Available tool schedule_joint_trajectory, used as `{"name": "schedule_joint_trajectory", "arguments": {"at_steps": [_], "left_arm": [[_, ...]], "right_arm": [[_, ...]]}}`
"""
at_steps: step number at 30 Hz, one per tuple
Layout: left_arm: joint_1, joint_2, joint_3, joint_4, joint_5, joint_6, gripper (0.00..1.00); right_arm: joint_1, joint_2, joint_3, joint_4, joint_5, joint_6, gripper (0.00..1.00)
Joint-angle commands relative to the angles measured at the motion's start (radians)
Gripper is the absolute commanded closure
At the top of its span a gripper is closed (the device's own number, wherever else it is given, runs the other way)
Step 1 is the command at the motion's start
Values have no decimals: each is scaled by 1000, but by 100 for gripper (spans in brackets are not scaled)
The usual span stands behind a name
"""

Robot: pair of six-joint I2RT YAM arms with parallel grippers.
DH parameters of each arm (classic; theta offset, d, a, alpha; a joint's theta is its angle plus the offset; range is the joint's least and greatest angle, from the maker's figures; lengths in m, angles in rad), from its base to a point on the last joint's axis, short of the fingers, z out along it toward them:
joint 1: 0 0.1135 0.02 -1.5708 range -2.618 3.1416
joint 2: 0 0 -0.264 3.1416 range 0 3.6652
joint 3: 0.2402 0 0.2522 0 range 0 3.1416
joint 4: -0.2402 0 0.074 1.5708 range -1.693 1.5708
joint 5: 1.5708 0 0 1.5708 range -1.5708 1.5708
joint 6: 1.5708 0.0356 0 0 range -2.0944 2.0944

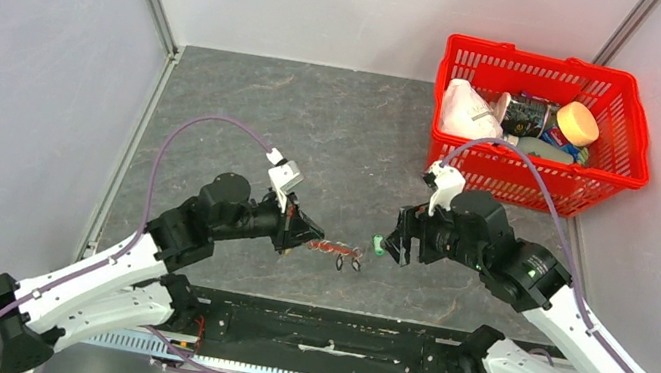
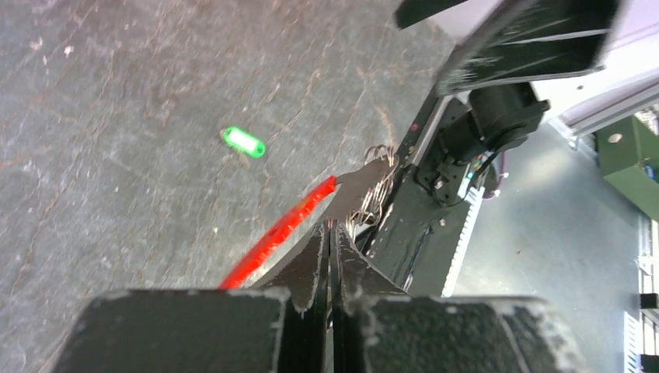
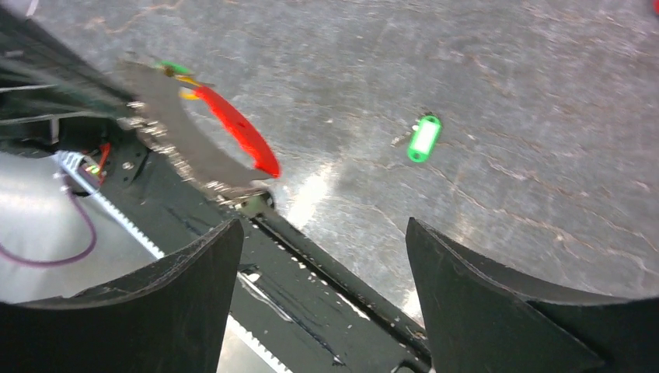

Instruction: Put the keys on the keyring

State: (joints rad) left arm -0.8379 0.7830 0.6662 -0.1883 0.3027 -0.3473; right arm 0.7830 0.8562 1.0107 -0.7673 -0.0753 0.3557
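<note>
Clenched shut, the left end effector (image 1: 301, 232) is grasping the keyring (image 1: 330, 246) by one end and holding it out over the near middle of the table (image 1: 317, 123). The loop is showing a bright red stretch, and a cluster of small silvery keys (image 1: 347, 261) is hanging from it. Opposite, the right end effector (image 1: 395, 245) is standing released, its fingers spread wide, well above a green tag (image 1: 378, 246) with a white insert that is lying alone on the table, apart from the ring. The table is showing a dark grey, stone-like top with pale veins. Pale wall panels on metal posts are enclosing it, and a red basket (image 1: 553, 77) of packaged goods is sitting at the far right, their labels too small to read.
</note>
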Motion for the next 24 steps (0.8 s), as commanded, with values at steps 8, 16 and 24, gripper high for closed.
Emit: {"name": "schedule_joint_trajectory", "arguments": {"at_steps": [8, 16, 24], "left_arm": [[0, -42, -58, 312, 334, -9, 98], [-26, -56, -147, 560, 540, -54, 98], [-67, -22, -122, 494, 523, -10, 98]], "right_arm": [[3, 167, 22, -36, 283, 112, 20], [-2, 243, -14, 39, 309, 90, 25], [-4, 181, -43, 101, 192, 28, 27]]}}
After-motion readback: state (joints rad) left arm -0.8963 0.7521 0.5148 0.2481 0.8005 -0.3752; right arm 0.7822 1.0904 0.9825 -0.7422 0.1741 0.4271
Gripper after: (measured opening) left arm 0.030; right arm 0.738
